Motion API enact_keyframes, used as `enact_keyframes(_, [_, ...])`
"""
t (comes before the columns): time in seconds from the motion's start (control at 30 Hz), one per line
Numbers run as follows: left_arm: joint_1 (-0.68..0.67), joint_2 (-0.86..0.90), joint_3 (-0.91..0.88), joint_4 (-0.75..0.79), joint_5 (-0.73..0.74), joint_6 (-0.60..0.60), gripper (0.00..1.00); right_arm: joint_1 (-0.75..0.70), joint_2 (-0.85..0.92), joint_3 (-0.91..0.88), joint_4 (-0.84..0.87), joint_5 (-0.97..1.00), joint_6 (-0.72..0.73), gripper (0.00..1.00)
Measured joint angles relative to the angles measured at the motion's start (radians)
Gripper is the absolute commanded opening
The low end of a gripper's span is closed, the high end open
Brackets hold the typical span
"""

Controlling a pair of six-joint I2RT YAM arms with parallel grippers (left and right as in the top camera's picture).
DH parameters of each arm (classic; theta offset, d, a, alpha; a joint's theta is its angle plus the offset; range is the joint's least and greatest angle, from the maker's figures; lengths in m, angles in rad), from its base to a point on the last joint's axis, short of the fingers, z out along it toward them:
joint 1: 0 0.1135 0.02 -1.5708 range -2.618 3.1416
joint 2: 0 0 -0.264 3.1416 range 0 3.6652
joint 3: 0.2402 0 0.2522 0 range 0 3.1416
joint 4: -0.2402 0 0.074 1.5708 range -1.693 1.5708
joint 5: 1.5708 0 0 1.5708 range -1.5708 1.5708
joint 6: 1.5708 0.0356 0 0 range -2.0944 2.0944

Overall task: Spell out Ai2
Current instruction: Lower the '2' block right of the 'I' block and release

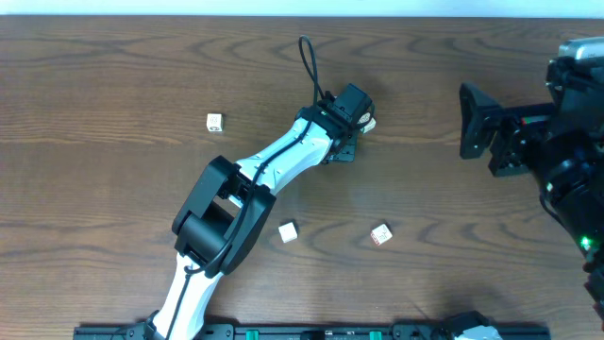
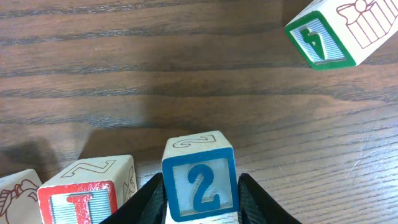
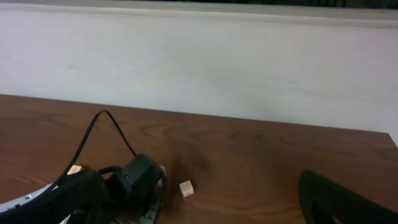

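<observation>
In the left wrist view, my left gripper is opening around a wooden block with a blue 2, low over the table. A block with a red I stands just left of it. Part of another block shows at the far left; its letter is hidden. In the overhead view, my left gripper is at the table's middle and hides these blocks. My right gripper is open and empty at the right, well away from them. Both of its fingers show in the right wrist view.
A block with a green 4 lies just beyond my left gripper; it also shows in the overhead view and the right wrist view. Loose blocks lie at the left and near the front.
</observation>
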Motion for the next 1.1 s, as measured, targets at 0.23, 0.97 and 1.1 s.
enact_keyframes(0.23, [0.000,0.000,0.000,0.002,0.000,0.000,0.38,0.000,0.000,0.000,0.000,0.000,0.000,0.99])
enact_keyframes(0.97, [0.000,0.000,0.000,0.056,-0.031,0.053,0.41,0.000,0.024,0.000,0.000,0.000,0.000,0.99])
enact_keyframes(1.1, [0.000,0.000,0.000,0.058,-0.034,0.053,0.41,0.000,0.028,0.000,0.000,0.000,0.000,0.99])
